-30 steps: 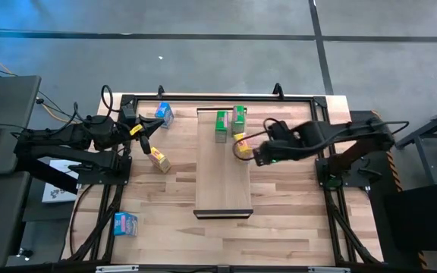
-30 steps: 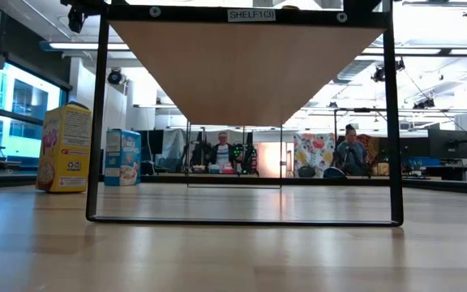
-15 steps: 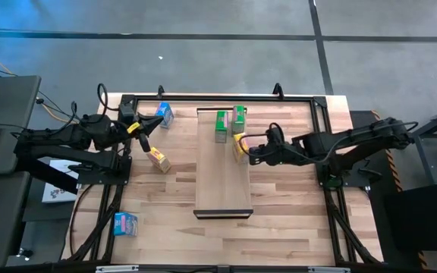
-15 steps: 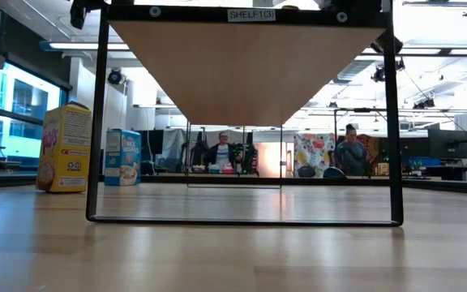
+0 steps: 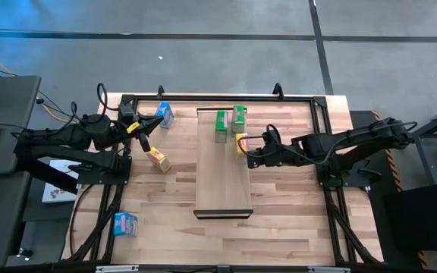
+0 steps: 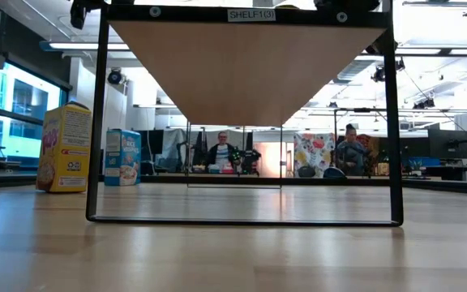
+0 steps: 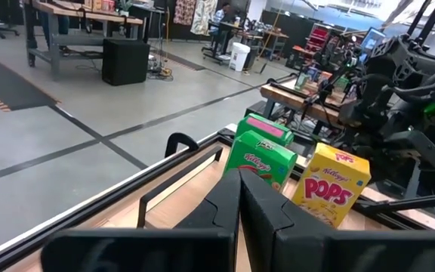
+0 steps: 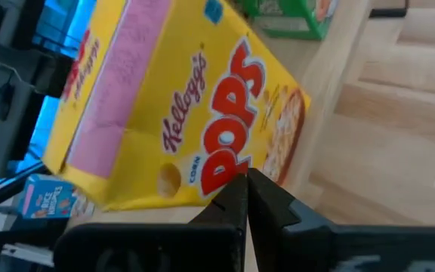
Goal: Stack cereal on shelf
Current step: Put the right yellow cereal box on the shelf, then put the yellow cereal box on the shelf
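Shelf: long light-wood plank on the bench, middle, between the 2 arms.
2 green boxes: upright side by side at the shelf's far end.
Yellow box: on the shelf's right edge, just nearer than the green pair; right pincer beside it, fingers together, whether touching cannot be told.
Second yellow box: on the bench left of the shelf.
2 blue boxes: 1 far left, 1 near left corner.
Left pincer: fingers together, between far blue box and second yellow box.
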`<act>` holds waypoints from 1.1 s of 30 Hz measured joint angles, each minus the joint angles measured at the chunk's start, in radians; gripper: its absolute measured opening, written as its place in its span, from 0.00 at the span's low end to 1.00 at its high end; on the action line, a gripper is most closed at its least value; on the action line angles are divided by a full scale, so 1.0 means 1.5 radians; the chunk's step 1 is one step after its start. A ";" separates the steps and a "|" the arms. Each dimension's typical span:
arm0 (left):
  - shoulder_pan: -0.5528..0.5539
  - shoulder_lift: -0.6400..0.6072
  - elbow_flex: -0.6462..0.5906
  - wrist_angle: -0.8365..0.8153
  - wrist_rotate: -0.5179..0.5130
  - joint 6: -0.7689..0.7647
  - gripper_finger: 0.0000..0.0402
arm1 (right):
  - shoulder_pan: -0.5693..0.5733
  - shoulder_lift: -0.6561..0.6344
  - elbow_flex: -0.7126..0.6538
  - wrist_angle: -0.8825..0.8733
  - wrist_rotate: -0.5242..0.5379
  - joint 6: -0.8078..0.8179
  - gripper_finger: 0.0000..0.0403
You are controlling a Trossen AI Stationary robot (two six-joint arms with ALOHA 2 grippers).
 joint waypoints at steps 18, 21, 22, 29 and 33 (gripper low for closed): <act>0.000 -0.029 0.001 0.001 0.072 -0.022 0.00 | -0.002 -0.132 0.084 -0.235 0.076 -0.143 0.00; 0.000 -0.040 0.001 0.001 0.087 -0.023 0.00 | -0.002 -0.166 0.085 -0.201 0.124 -0.218 0.00; 0.000 -0.041 0.001 0.001 0.092 -0.023 0.00 | -0.002 -0.175 0.085 -0.190 0.138 -0.238 0.00; 0.000 -0.042 0.001 0.000 0.093 -0.028 0.01 | -0.002 -0.202 0.085 -0.175 0.188 -0.308 0.00; 0.001 -0.026 0.001 -0.005 0.103 -0.033 0.09 | -0.002 -0.203 0.085 -0.176 0.188 -0.309 0.00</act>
